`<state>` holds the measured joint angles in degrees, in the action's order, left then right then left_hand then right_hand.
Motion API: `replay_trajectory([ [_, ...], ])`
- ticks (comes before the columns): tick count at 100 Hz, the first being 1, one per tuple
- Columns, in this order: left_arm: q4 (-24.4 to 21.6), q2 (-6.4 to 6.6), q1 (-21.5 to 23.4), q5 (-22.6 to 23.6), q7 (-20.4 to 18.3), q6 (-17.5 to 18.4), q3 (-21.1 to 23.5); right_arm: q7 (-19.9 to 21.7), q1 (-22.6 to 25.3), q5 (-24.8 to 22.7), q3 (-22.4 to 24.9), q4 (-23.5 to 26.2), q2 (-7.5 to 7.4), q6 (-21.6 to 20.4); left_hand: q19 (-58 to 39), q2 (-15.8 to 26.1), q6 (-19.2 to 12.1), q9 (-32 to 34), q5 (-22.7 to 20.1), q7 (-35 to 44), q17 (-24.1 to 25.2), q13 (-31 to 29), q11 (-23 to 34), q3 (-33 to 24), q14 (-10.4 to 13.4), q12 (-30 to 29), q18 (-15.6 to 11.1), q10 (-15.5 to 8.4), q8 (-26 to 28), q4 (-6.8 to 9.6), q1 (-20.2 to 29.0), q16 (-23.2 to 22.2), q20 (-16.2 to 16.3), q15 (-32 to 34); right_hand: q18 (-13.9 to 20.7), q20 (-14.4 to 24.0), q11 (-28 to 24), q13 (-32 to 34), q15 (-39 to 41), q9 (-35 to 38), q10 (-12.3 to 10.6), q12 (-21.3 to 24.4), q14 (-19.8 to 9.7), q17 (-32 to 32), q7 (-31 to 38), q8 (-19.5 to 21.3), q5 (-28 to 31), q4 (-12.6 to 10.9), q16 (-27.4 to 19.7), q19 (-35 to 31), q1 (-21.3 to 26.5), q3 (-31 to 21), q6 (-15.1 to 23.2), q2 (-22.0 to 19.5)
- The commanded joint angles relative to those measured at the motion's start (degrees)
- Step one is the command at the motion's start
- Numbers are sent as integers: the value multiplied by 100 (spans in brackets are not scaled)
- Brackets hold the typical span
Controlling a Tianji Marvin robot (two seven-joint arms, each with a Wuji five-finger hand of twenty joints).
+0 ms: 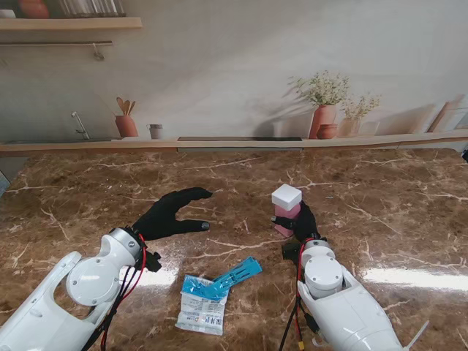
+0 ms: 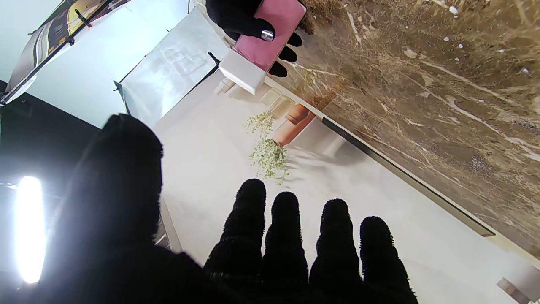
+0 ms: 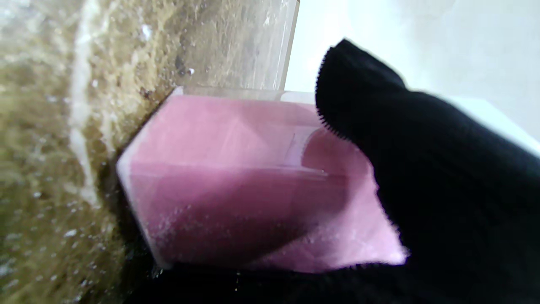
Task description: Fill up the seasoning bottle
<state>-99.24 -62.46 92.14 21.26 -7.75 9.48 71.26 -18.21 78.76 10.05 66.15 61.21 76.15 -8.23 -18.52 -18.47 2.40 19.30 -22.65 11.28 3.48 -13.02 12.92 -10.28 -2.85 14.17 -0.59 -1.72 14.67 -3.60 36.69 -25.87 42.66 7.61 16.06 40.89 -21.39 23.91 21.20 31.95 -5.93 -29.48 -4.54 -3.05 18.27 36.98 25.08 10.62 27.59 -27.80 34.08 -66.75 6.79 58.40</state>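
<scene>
The seasoning bottle [image 1: 286, 208] is a clear square bottle full of pink powder with a white cap, standing upright on the marble table [image 1: 365, 190] at centre right. My right hand [image 1: 303, 221] is around its middle and upper body from the right side, not yet closed; the pink bottle [image 3: 236, 181] fills the right wrist view with a black thumb [image 3: 405, 139] across it. My left hand [image 1: 172, 212] hovers open to the left of the bottle, fingers spread and holding nothing. In the left wrist view the seasoning bottle [image 2: 270, 38] shows between the thumb and fingers of the right hand [image 2: 236, 17].
A blue and white seasoning packet [image 1: 208, 296] with a torn blue strip lies flat on the table near me, between the two arms. A backdrop wall with printed shelf and vases rises at the table's far edge [image 1: 234, 142].
</scene>
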Motion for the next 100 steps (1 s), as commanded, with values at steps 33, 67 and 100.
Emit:
replay_trajectory([
  [33, 0, -27, 24, 12, 60, 74, -31, 265, 114, -184, 73, -193, -121, 141, 239, 129, 55, -198, -150, -136, 2, 230, -55, 138, 197, -104, -350, 23, -106, 200, 11, 105, -76, -125, -1206, -6, 472, -642, -449, -735, 28, 423, -46, -247, -751, -608, -687, -83, -323, 556, -255, -267, -375, -63],
  [67, -54, 4, 73, -181, -143, 79, 14, 363, 286, -460, 238, 86, -250, 167, 771, 49, 185, -423, -20, -428, -29, 366, -125, 236, 250, -268, -327, 42, -400, 209, -60, 372, -553, -241, -969, -69, 1111, -1006, -1220, -1378, 181, 1234, -176, -129, -1283, -838, -1228, -7, -1029, 885, -602, -198, -826, 14],
  [100, -32, 16, 89, -178, -166, 210, 26, 747, 648, -854, 590, 818, -505, 259, 949, -67, 191, -486, 16, -448, -50, 437, -155, 360, 254, -297, -143, 28, -443, 232, -191, 449, -785, -257, -810, -336, 1360, -1298, -1565, -1890, 354, 1765, -174, -37, -1621, -831, -1542, 164, -1358, 1149, -1440, -281, -992, 206],
])
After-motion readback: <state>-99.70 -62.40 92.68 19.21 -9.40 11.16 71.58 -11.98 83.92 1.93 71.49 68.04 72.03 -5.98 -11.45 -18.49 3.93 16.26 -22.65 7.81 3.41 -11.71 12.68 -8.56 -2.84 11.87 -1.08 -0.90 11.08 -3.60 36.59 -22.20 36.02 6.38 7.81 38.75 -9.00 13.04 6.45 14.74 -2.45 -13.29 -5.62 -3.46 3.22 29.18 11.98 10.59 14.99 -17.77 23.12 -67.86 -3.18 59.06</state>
